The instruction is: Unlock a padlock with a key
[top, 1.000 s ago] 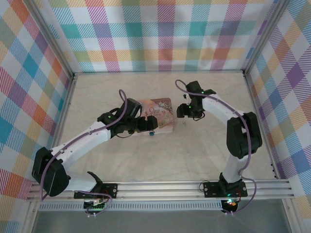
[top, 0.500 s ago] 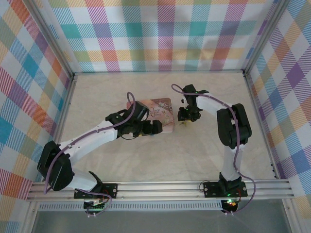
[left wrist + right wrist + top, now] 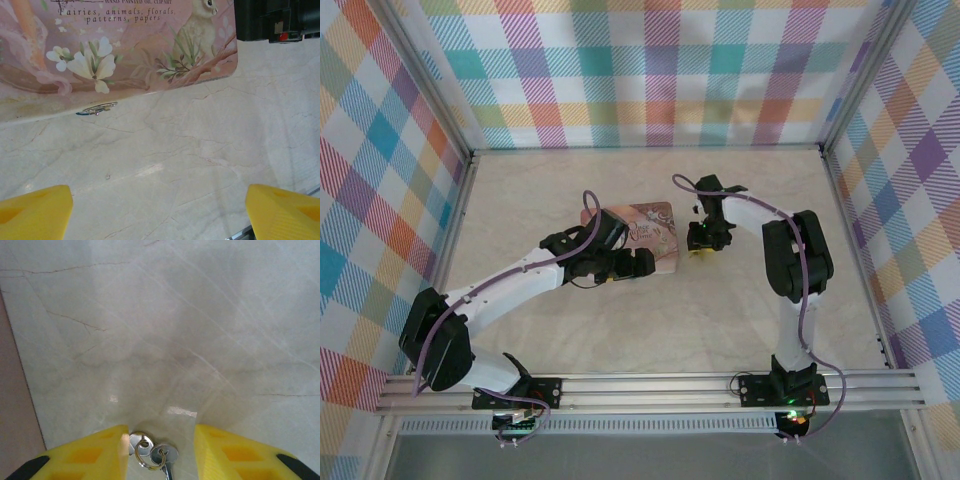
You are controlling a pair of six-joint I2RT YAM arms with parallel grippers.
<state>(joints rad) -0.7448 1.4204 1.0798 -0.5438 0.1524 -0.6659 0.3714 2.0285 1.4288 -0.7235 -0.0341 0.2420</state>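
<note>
L claw point(image 3: 159, 212): spread wide, nr padlock point(image 3: 97, 108) at tin point(image 3: 125, 50) edge. R claw point(image 3: 159, 442): part-spread astride key point(image 3: 165, 456), not pinching.

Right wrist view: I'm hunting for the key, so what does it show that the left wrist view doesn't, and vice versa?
Right wrist: the key on its ring, lying between that hand's fingertips. Left wrist: the pink tin, with a small metallic piece, likely the padlock, at its edge, and a black arm part. Both: the marble table and yellow fingertips.
</note>
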